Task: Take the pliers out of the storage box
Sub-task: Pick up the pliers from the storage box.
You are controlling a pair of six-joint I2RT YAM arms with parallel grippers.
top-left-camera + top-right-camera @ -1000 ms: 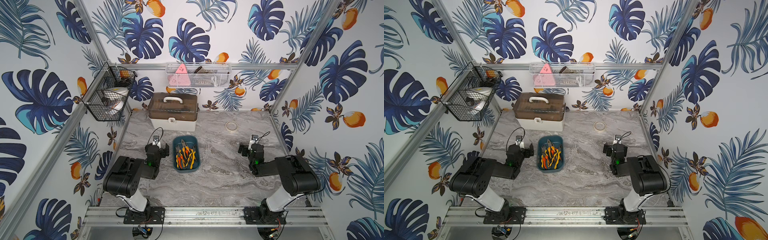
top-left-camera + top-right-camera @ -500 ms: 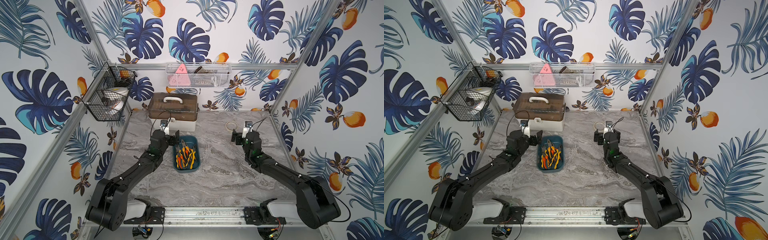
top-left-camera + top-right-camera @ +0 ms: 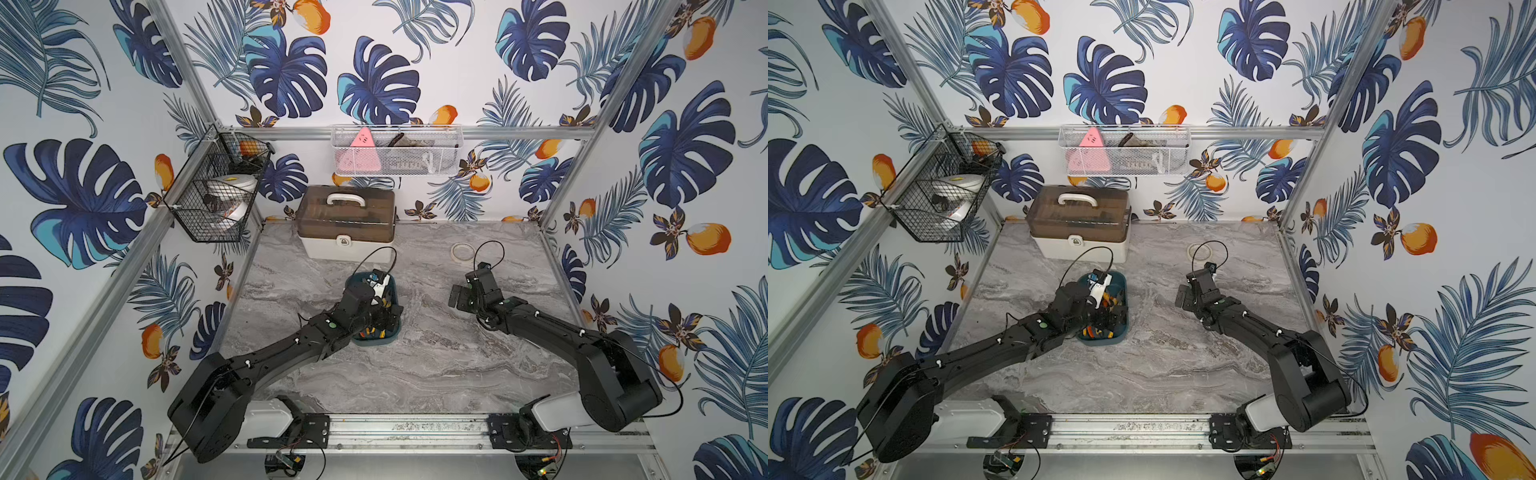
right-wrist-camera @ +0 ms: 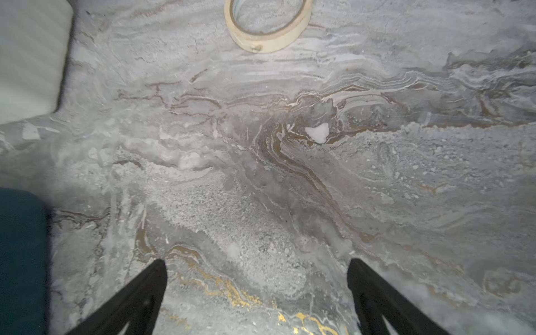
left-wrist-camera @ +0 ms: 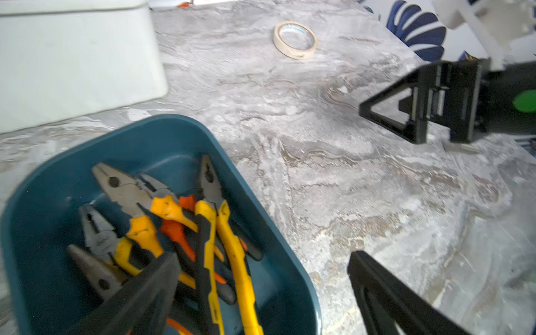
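Note:
The storage box point(image 5: 162, 127) is a shallow teal tray mid-table, seen in both top views point(image 3: 374, 338) point(image 3: 1119, 286) and at the edge of the right wrist view point(image 4: 20, 261). Several pliers point(image 5: 203, 232) with grey jaws and yellow or orange handles lie piled in it; in a top view only a few handles point(image 3: 370, 331) show under the arm. My left gripper point(image 5: 262, 258) point(image 3: 388, 316) hangs open over the box. One finger point(image 5: 162, 275) is above the handles, the other beyond the rim. My right gripper point(image 4: 256, 262) point(image 3: 457, 299) is open above bare table, right of the box.
A white case with a brown lid point(image 3: 347, 226) stands behind the box. A roll of tape point(image 3: 462, 250) lies at the back right. A black wire basket point(image 3: 216, 187) and a white mesh basket point(image 3: 397, 151) hang on the walls.
Both arms have stretched out from their folded pose. The left gripper swung from the box's left side to over the pliers. The right gripper went toward the tape, then came back nearer and leftward.

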